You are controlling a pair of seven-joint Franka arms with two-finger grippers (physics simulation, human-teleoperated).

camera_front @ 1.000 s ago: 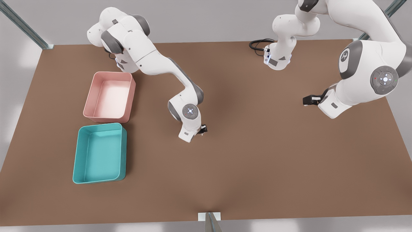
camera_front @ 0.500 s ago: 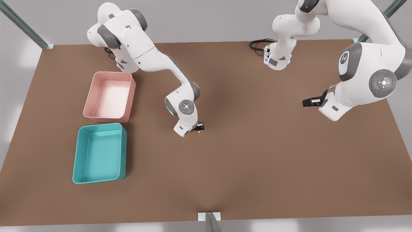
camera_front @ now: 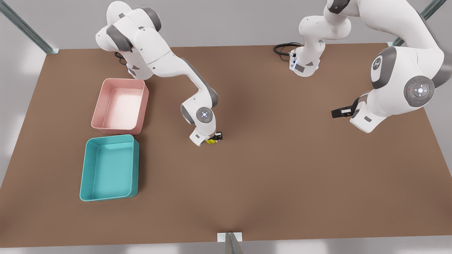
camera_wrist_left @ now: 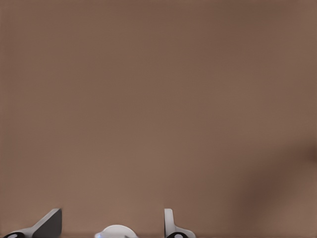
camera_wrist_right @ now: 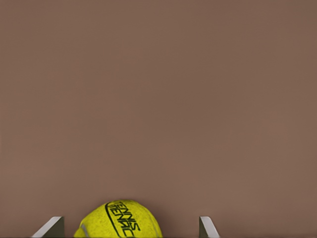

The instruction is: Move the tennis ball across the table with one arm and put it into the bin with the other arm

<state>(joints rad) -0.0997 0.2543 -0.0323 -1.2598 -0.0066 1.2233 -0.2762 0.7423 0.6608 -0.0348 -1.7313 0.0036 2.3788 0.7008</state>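
The tennis ball (camera_front: 211, 141) (camera_wrist_right: 119, 220), yellow-green with black print, lies on the brown table (camera_front: 282, 176) near its middle. My right gripper (camera_front: 214, 138) (camera_wrist_right: 130, 228), on the arm at the front view's left, hangs straight over the ball. It is open, with a gap between each of its fingers (camera_wrist_right: 207, 226) and the ball. The teal bin (camera_front: 136, 165) stands at the front view's left, well apart from the ball. My left gripper (camera_front: 335, 113) (camera_wrist_left: 111, 224), on the arm at the front view's right, waits open above bare table.
A pale pink tub (camera_front: 144, 102) sits just behind the teal bin, touching or nearly touching it. A black cable (camera_front: 282, 47) lies by the arm base at the table's far edge. Metal frame posts stand at the table's corners and front edge.
The right arm's wrist has drawn back toward the far left of the front view, and the ball, hidden under it before, now shows at the gripper. The left arm has barely moved.
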